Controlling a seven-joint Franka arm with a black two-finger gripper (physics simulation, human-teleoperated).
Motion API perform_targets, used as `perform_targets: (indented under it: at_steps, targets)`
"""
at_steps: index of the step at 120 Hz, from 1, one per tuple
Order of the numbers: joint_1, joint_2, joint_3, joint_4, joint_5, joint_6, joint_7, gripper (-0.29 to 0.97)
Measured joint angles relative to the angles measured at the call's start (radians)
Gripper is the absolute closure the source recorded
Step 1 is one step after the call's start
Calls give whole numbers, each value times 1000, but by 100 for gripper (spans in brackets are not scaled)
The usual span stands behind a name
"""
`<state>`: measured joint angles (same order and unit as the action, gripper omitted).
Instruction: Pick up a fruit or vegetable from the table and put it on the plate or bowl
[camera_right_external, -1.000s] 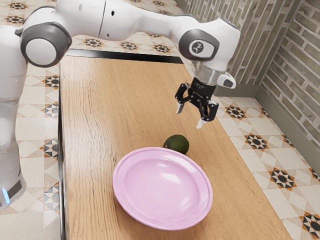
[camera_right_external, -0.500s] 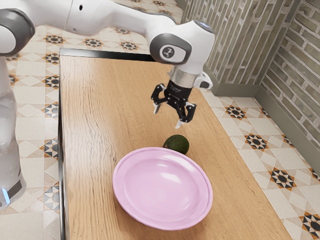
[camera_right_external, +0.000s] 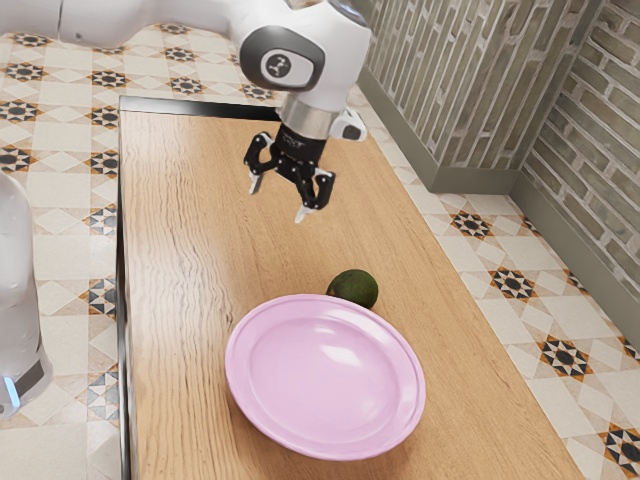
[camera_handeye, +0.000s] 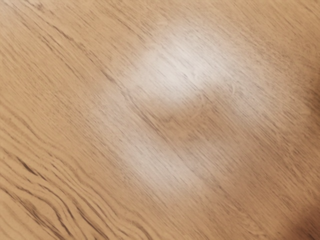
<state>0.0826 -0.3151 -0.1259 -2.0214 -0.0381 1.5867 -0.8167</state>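
retreating end effector (camera_right_external: 277, 200) has left avocado (camera_right_external: 352, 288) behind.

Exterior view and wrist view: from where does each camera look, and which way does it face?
Exterior view: beside the arm and above it, looking down across the table at the plate and the avocado; the arm and its open gripper show, hanging over the wood.
Wrist view: on the arm's hand, facing down at the table, close to its grain.
Shared: both see the wooden top of the table.
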Motion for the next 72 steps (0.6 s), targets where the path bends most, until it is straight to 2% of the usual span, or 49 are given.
perform_targets:
  at_steps: [24, 37, 72]
  targets:
    - [9, -30, 5, -39, 6, 2, 40, 0]
    - [48, -38, 6, -58, 7, 1, 66, 0]
    - [82, 8, -24, -44, 19, 60, 135, 0]
